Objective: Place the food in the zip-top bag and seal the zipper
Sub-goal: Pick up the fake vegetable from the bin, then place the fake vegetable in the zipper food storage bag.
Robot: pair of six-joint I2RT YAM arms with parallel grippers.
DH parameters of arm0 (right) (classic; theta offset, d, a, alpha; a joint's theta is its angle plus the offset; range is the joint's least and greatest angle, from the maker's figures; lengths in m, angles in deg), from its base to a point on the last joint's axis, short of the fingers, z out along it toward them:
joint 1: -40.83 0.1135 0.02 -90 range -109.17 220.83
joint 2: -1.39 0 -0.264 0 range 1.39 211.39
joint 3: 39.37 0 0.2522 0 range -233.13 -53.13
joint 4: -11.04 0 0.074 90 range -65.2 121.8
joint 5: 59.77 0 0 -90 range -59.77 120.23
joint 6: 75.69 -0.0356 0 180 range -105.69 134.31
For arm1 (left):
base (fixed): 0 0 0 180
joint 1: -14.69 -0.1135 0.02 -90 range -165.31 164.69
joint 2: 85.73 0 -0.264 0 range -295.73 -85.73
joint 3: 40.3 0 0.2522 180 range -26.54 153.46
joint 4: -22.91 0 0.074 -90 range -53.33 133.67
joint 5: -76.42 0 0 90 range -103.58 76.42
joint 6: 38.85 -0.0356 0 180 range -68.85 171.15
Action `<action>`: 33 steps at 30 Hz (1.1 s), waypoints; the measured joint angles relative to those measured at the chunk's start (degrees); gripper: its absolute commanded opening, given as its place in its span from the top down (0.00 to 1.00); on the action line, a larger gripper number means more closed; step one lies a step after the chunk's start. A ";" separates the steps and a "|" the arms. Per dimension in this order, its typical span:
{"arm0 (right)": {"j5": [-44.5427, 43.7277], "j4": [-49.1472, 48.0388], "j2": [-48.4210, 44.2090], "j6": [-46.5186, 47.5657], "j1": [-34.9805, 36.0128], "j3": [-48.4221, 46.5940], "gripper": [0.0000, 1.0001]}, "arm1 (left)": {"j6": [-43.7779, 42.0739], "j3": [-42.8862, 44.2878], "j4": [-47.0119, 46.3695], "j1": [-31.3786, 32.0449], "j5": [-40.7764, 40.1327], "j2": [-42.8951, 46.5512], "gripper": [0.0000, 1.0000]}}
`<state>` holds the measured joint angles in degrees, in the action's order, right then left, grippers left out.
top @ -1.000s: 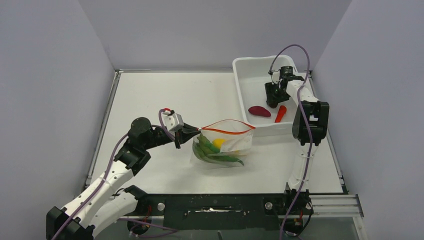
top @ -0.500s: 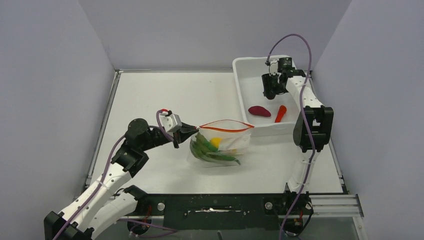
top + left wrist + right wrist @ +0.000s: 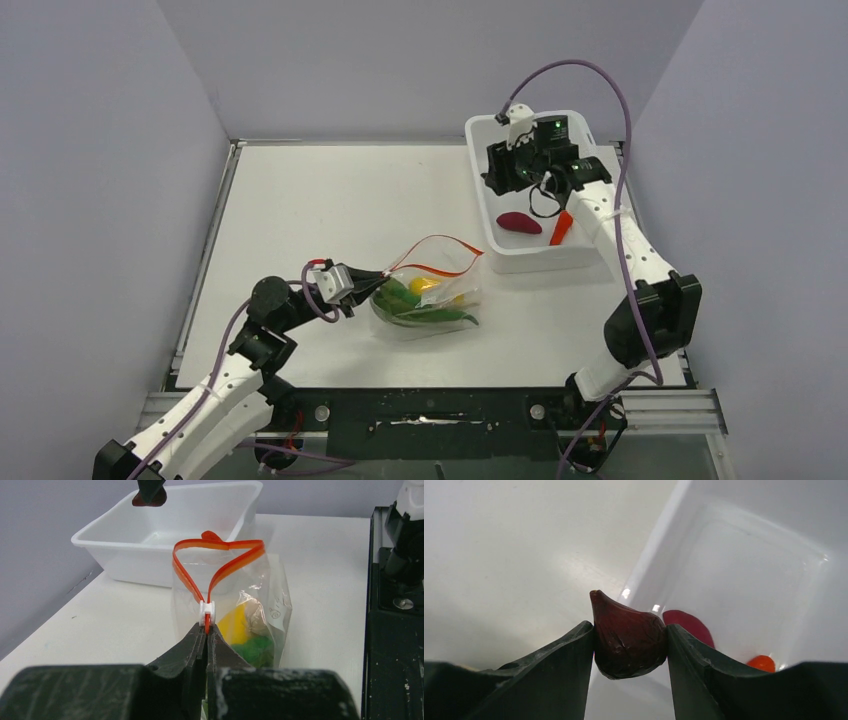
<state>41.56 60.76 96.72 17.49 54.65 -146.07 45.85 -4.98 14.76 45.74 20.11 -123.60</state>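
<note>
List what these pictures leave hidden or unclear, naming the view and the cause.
- Top view: the dark maroon piece that the right hand holds; the hand's body covers it.
- Left wrist view: bottom of the bag, behind the left hand.
- Right wrist view: most of the orange-red cone, behind a finger.

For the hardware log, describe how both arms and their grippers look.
The left arm and right arm have white tubular links between bulky black joints, and each carries a looping lilac cable. The left gripper and right gripper have black, wedge-shaped fingers tapering to blunt tips. A small green light glows on the right wrist.
</note>
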 measured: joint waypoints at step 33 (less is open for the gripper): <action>29.55 0.46 -23.17 10.08 21.53 17.49 0.55 | -1.31 -7.37 -14.45 0.04 4.52 3.10 1.00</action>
<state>71.11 61.22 73.55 27.57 76.18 -128.59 44.53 -12.34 0.31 45.78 24.64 -120.49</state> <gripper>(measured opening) 0.504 0.008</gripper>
